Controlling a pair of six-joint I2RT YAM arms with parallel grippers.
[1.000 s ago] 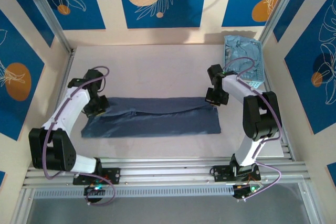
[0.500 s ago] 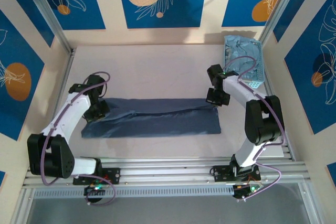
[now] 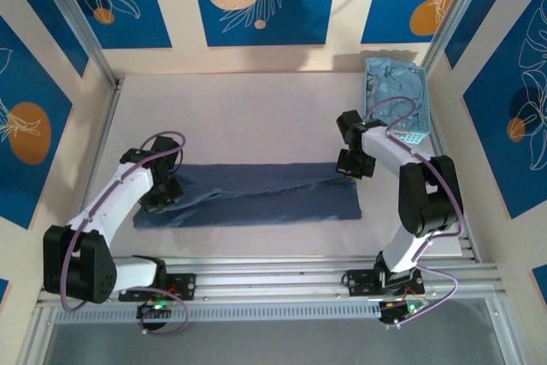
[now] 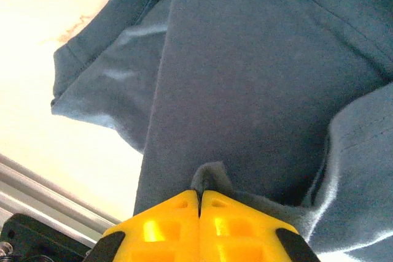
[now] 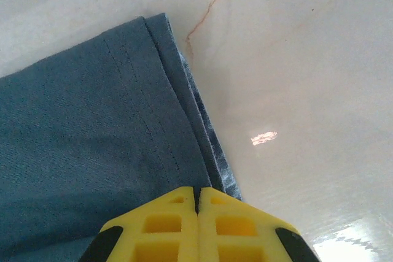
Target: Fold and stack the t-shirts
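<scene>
holding one slate-blue t-shirt, left pincer and right pincer both clench its ends.

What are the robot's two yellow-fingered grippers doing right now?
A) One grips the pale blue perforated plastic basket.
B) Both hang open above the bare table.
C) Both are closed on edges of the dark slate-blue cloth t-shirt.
C: the wrist views show the left gripper and the right gripper with fingers pressed together on the fabric of the dark slate-blue cloth t-shirt.

Bright, even light; glare whitens the table in the left wrist view, edges perhaps soft.
</scene>
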